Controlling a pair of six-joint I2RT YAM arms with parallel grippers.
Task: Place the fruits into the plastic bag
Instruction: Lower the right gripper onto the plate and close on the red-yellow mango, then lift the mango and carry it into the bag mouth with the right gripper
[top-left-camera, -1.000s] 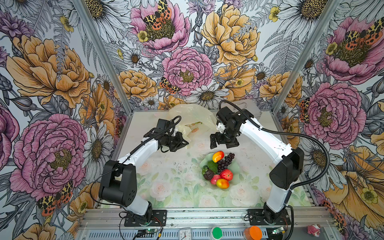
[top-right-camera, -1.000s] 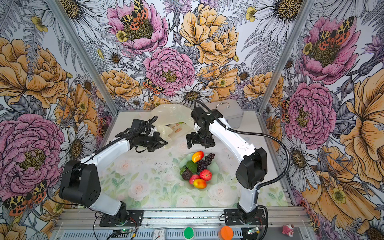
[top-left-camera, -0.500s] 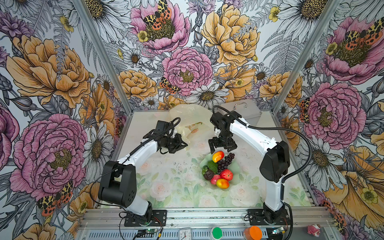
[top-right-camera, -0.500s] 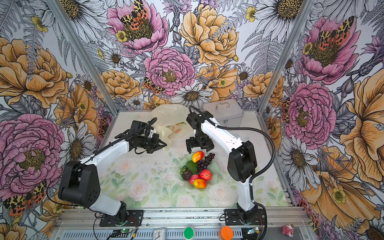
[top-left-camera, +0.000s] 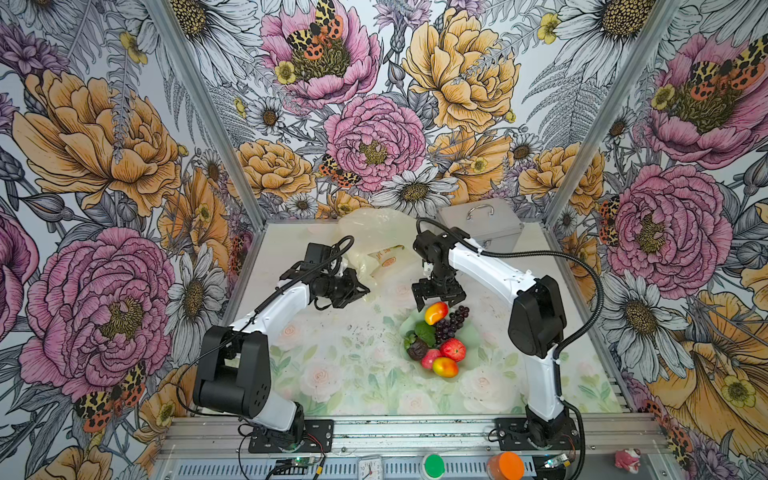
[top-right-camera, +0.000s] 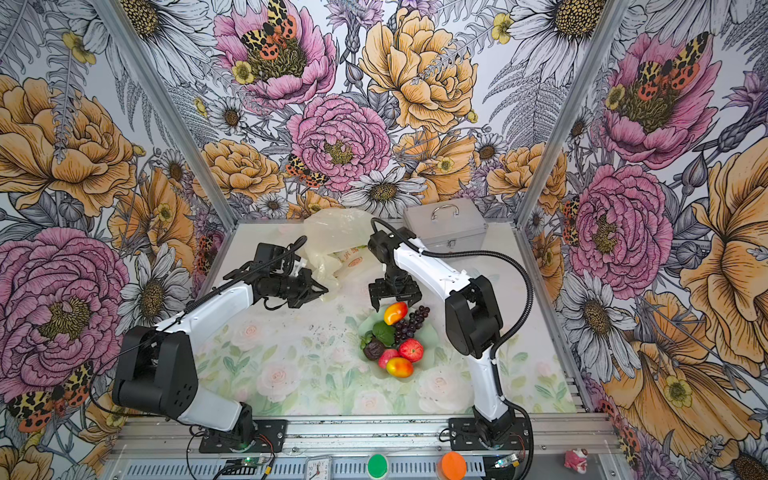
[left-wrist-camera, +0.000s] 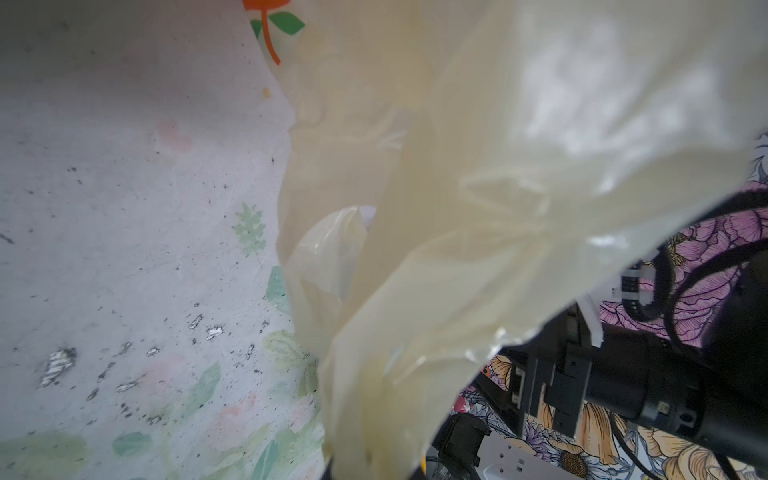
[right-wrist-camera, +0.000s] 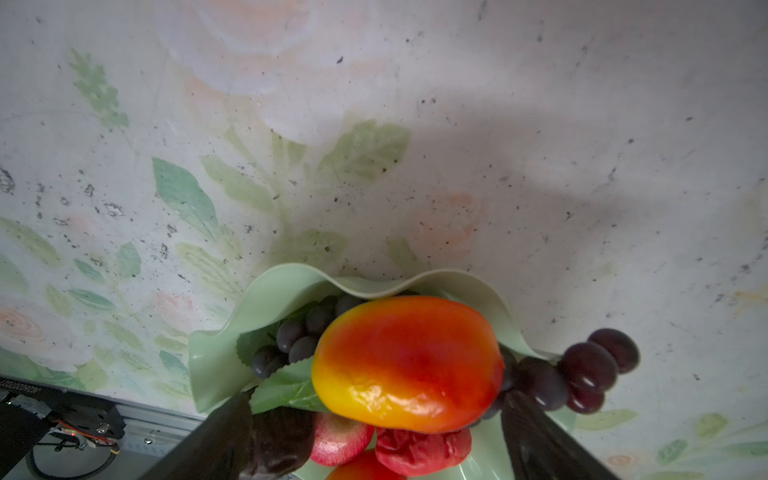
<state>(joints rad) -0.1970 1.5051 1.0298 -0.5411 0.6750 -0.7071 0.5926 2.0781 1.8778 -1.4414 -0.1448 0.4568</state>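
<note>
Lurker: Fruit check requested lol. Where are the small glossy toy fruits (top-left-camera: 436, 340) sitting, and what is being done by each pincer?

Regular: All of them are piled in the pale green scalloped dish (top-left-camera: 473, 334). It is set on the floral-print worktop (top-left-camera: 340, 365), over on the right arm's side. One yellow-red mango (top-left-camera: 435, 312) is perched at the far edge of the pile. The purple grapes (top-left-camera: 454, 321) are spilled over the rim beside it. A green leaf (top-left-camera: 424, 332), a dark brown fruit (top-left-camera: 417, 351), red apples (top-left-camera: 453, 349) and a second mango (top-left-camera: 444, 367) are packed nearer the front.

Lurker: And the bag?

Regular: The thin translucent cream-white plastic bag (top-left-camera: 374, 232), printed with orange citrus, is heaped at the back of the worktop. It is near the silver metal case with a handle (top-left-camera: 486, 226). Its near edge is pinched by the left pincer (top-left-camera: 365, 288), jaws pressed together on the film. In the left wrist view the plastic bag (left-wrist-camera: 498, 166) is stretched across most of the frame.

The right pincer (top-left-camera: 438, 300) is held just above the yellow-red mango with jaws spread wide. In the right wrist view its dark fingers (right-wrist-camera: 232, 436) are seen on either side of that mango (right-wrist-camera: 407, 361), apart from it, with nothing gripped.
</note>
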